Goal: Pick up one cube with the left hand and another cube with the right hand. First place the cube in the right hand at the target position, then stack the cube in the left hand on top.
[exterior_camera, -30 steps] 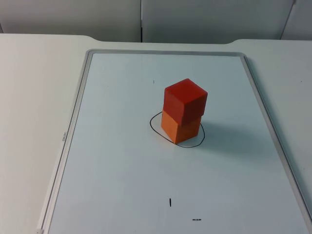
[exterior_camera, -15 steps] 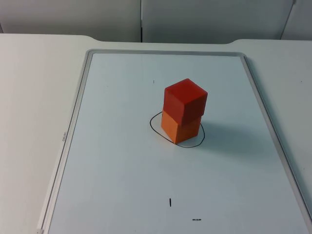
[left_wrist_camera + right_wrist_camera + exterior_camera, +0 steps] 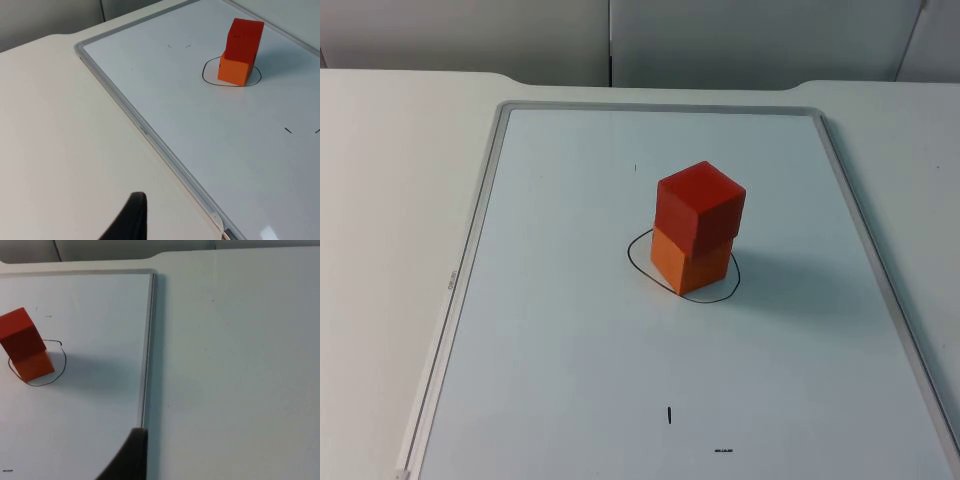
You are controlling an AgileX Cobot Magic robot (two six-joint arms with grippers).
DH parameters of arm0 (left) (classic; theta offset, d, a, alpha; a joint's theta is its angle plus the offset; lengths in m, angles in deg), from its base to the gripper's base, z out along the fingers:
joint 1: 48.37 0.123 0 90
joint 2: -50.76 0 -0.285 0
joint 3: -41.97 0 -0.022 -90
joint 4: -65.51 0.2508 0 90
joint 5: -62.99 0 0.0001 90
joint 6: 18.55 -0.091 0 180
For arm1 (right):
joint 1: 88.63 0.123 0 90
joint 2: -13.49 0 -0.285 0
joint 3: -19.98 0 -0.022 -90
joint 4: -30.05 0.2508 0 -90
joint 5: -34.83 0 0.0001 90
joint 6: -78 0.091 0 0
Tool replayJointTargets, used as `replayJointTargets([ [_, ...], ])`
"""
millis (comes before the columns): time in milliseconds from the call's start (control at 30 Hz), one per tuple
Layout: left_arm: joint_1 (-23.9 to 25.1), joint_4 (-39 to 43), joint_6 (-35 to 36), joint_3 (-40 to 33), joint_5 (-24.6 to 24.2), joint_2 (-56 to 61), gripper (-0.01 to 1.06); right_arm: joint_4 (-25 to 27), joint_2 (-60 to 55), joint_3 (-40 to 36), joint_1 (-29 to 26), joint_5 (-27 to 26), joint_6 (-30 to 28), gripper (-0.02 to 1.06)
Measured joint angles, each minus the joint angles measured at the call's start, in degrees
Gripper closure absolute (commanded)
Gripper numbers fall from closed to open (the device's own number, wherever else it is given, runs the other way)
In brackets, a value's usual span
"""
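Red cube [image 3: 700, 205] sits on the orange cube [image 3: 690, 262] in the top view, both inside the drawn ring [image 3: 636, 262] on the whiteboard [image 3: 570, 340], which marks the target. The stack is upright, with the red cube turned slightly off the orange one (one corner overhangs); cubes have no long axis. Stacking appears complete.

Left wrist view: the stack [image 3: 240, 52] is well apart from the left end effector [image 3: 131, 220], over the bench [image 3: 55, 130] beside the frame, waiting. Opening cannot be told; nothing visibly held.

Right wrist view: the right end effector [image 3: 130, 457] is near the frame [image 3: 147, 350], far from the stack [image 3: 25, 350]. Opening cannot be told.
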Motion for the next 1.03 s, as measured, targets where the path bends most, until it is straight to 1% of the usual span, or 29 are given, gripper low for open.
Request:
replayJointTargets([
  [300, 0.0, 0.0, 0.0, 0.0, 0.0, 0.0, 0.00, 0.1, 0.0, 0.0, -0.1, 0.0, 0.0, 0.00],
  [367, 1.2, 0.0, 0.0, 0.0, 0.0, 0.0, 0.00, 0.1, 0.0, 0.0, -0.1, 0.0, 0.0, 0.00],
  [400, 3.1, 0.0, 0.0, 0.0, 0.0, 0.0, 0.00, 0.1, 0.0, 0.0, -0.1, 0.0, 0.0, 0.00],
  [433, 3.1, 0.0, 0.0, 0.0, 0.0, 0.0, 0.00, 0.1, 0.0, 0.0, -0.1, 0.0, 0.0, 0.00],
  [533, 8.8, 0.0, 0.0, 0.0, 0.0, 0.0, 0.00, 0.1, 0.0, 0.0, -0.1, 0.0, 0.0, 0.00],
  [567, 8.8, 0.0, 0.0, 0.0, 0.0, 0.0, 0.00, 0.1, 0.0, 0.0, -0.1, 0.0, 0.0, 0.00],
  [700, 17.6, 0.0, 0.0, 0.0, 0.0, 0.0, 0.00, 0.1, 0.0, 0.0, -0.1, 0.0, 0.0, 0.00],
  [733, 17.6, 0.0, 0.0, 0.0, 0.0, 0.0, 0.00, 0.1, 0.0, 0.0, -0.1, 0.0, 0.0, 0.00],
  [833, 24.7, 0.0, 0.0, 0.0, 0.0, 0.0, 0.00, 0.1, 0.0, 0.0, -0.1, 0.0, 0.0, 0.00],
  [867, 24.7, 0.0, 0.0, 0.0, 0.0, 0.0, 0.00, 0.1, 0.0, 0.0, -0.1, 0.0, 0.0, 0.00],
  [1000, 31.2, 0.0, 0.0, 0.0, 0.0, 0.0, 0.00, 0.1, 0.0, 0.0, -0.1, 0.0, 0.0, 0.00],
  [1033, 31.2, 0.0, 0.0, 0.0, 0.0, 0.0, 0.00, 0.1, 0.0, 0.0, -0.1, 0.0, 0.0, 0.00],
])
